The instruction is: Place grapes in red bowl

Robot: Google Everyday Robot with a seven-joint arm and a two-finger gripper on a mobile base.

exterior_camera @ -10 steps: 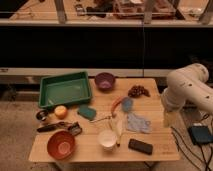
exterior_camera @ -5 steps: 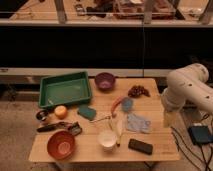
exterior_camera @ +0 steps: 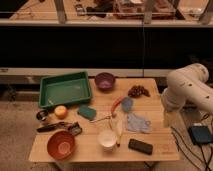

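The grapes (exterior_camera: 138,91), a small dark reddish-purple bunch, lie on the wooden table (exterior_camera: 160,145) near its far right edge. The red bowl (exterior_camera: 61,145) stands at the front left corner and looks empty. My white arm (exterior_camera: 187,90) hangs beside the table's right edge. The gripper (exterior_camera: 167,118) points down at the end of the arm, just off the right edge. It is to the right of the grapes and nearer the front, and far from the red bowl. It touches nothing on the table.
A green tray (exterior_camera: 65,90) and a purple bowl (exterior_camera: 105,80) stand at the back. An orange (exterior_camera: 60,111), a teal sponge (exterior_camera: 86,112), an orange-red carrot-like piece (exterior_camera: 116,103), a blue-grey cloth (exterior_camera: 137,122), a white cup (exterior_camera: 107,139) and a black phone (exterior_camera: 140,146) lie between the grapes and the red bowl.
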